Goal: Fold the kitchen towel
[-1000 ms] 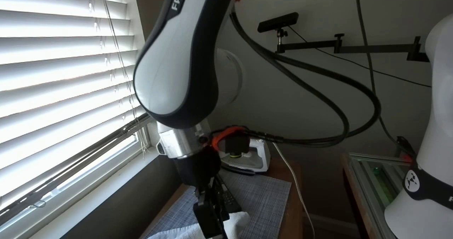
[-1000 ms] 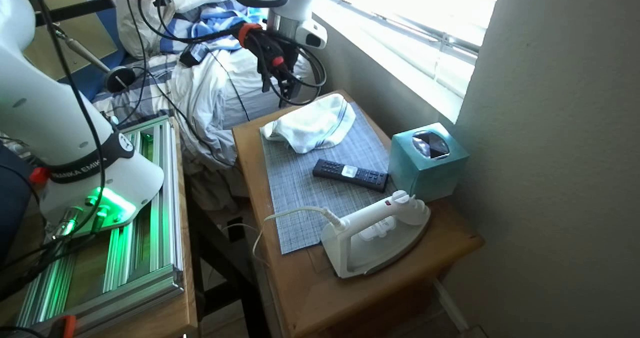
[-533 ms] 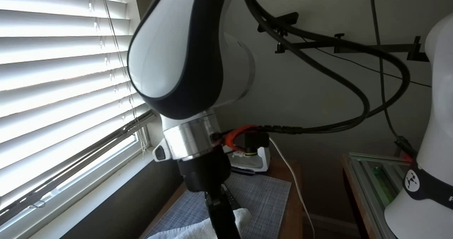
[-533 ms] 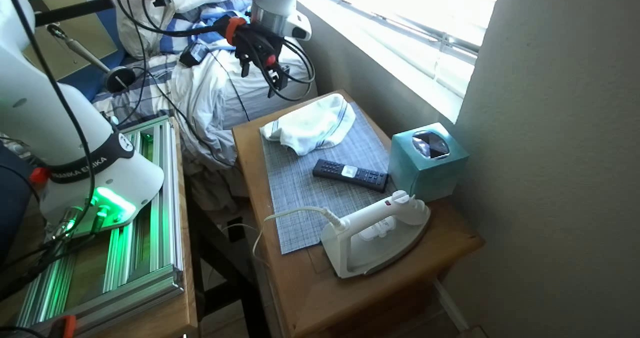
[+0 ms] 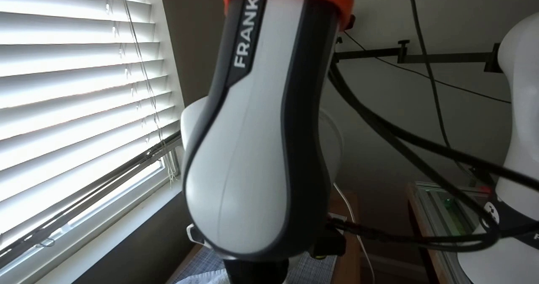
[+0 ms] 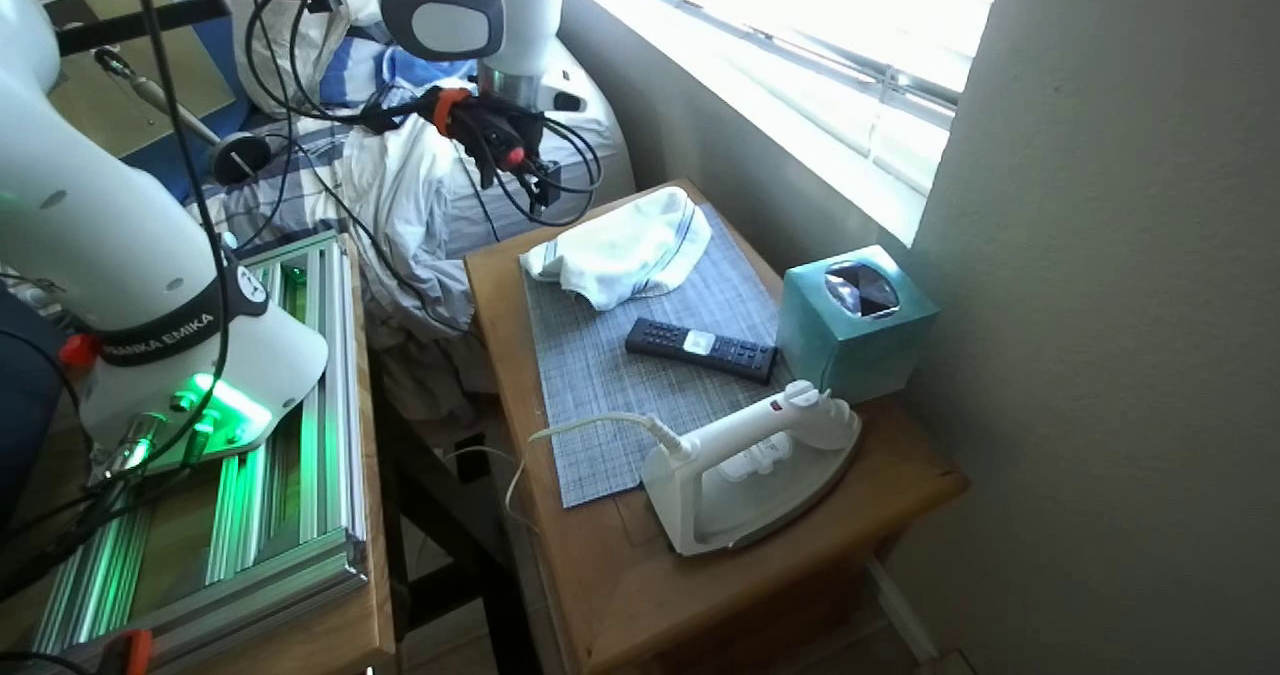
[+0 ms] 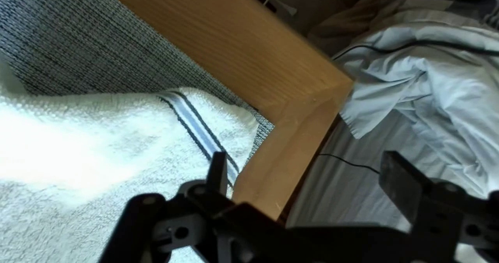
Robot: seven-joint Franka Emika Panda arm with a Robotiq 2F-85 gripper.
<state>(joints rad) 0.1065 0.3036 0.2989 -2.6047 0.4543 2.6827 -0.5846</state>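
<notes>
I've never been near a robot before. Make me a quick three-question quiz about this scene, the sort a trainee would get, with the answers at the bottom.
1. True or false: in an exterior view, the remote lies between the kitchen towel and the iron.
2. Multiple choice: which is nearest to the gripper? A) the iron B) the kitchen towel C) the remote
3. Short answer: in the wrist view, is the gripper open or shut, and does it hold anything?

Key
1. True.
2. B.
3. Open, holding nothing.
</notes>
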